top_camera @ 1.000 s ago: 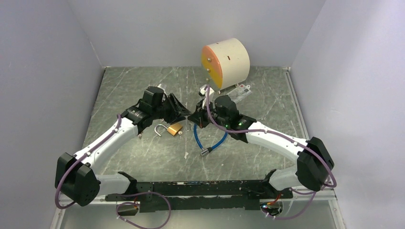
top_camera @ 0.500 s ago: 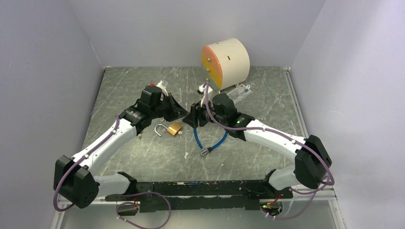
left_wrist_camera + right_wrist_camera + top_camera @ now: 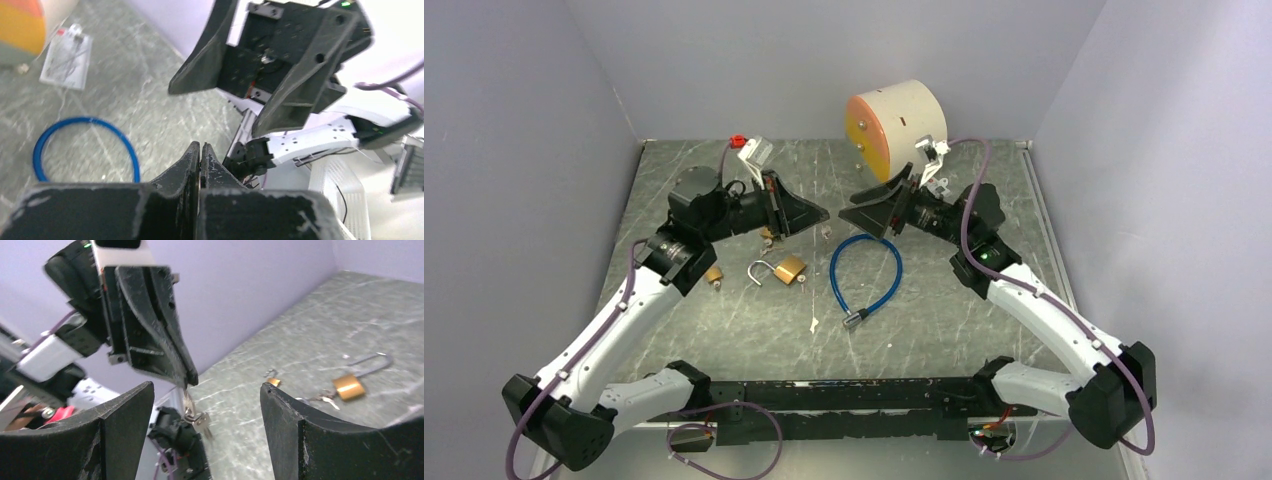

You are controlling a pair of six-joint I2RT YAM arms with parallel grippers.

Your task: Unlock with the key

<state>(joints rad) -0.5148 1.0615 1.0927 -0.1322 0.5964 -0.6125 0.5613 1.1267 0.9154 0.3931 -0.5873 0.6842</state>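
The key hangs with a small bunch from the tip of the left gripper, whose jaws are pressed shut on it, in the air above the table. The brass padlock lies below, between the arms. The right gripper faces the key with its jaws wide apart and empty. I think it should close squarely on the key's head, so the key sits stiff and does not swing on the way to the keyhole.

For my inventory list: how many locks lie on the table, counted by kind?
Brass padlocks: 3, one large and two small
Blue cable lock: 1
Total: 4
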